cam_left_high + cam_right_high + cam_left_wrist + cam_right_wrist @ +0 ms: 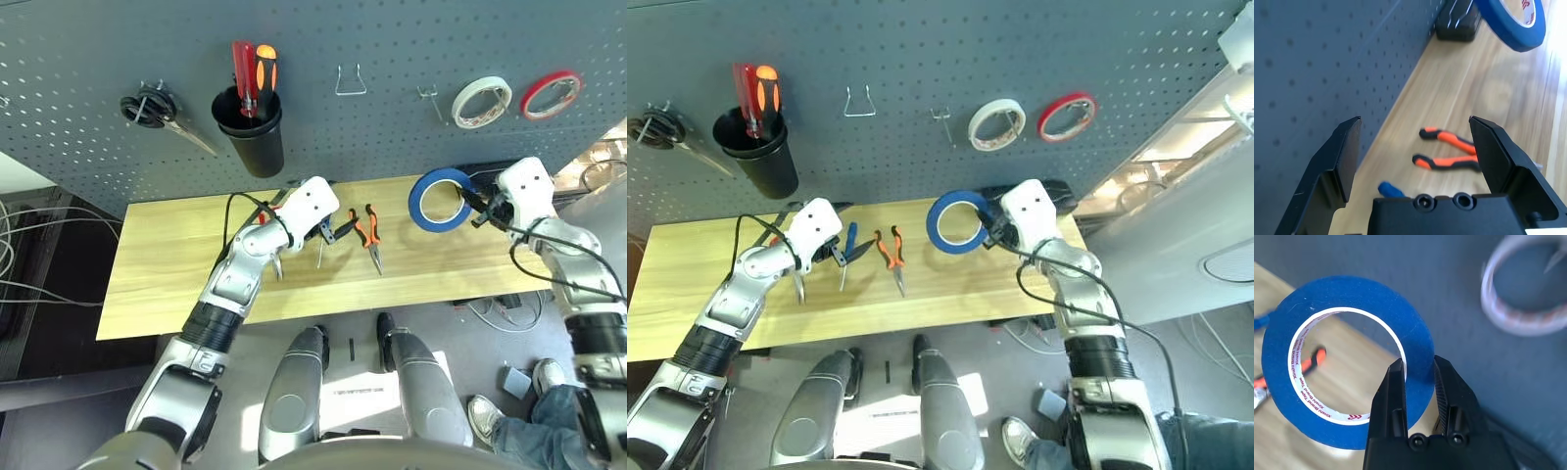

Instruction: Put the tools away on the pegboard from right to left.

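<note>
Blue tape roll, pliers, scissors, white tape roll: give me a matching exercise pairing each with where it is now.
Things:
1. blue tape roll
2. pliers
3. scissors
4. white tape roll

Places:
A. lying on the table
B. hanging at the pegboard's left end
C. gripped by the right tool
D. hanging beside the red tape roll

Pairs: 1-C, 2-A, 3-B, 4-D

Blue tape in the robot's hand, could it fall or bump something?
Maybe. The right end effector pinches just one edge of the blue tape, so the tape might swing or slip. The small hook sits close beside the white tape, so the ring could miss it or knock that roll.
</note>
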